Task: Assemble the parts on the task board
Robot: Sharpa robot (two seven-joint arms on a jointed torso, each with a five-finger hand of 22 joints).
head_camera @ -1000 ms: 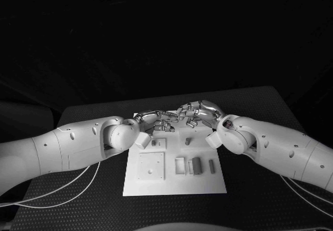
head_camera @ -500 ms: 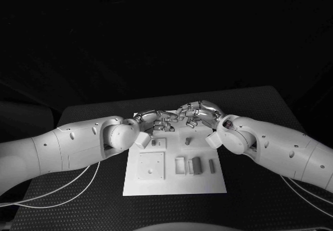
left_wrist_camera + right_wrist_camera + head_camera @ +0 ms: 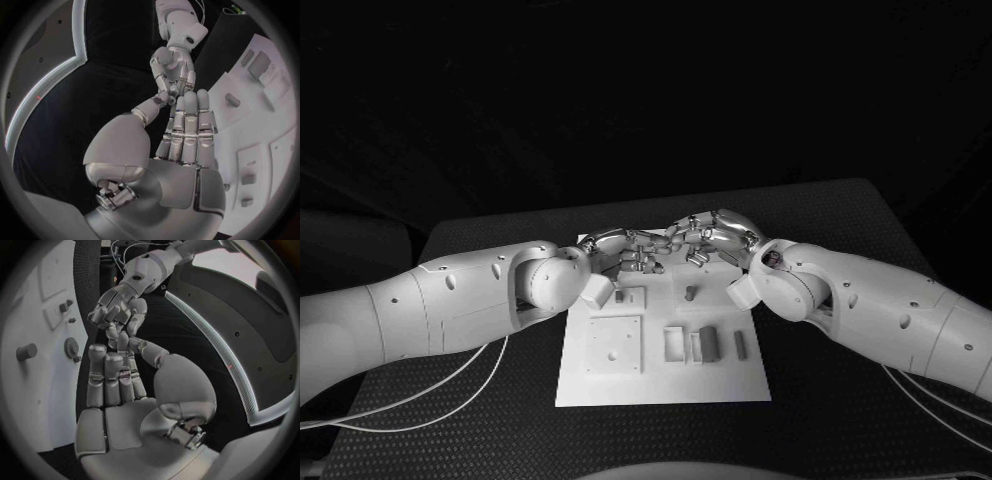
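Task board (image 3: 664, 385), white plate, is lying at mid-table (image 3: 488, 240); grey parts (image 3: 708, 343) are sitting in a row on its near half, a peg (image 3: 688, 292) is standing further back. Left hand (image 3: 620, 250) and right hand (image 3: 704, 236) are meeting fingertip to fingertip over the board's far edge, fingers extended side by side, thumbs reaching toward each other. Whether anything is pinched between them cannot be told.

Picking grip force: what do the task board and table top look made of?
Task board: looks like rigid white plastic, matte, smooth and flat with crisp edges; could be painted metal. Table: black mat, likely rubber or foam, with a fine dimpled texture and no shine.
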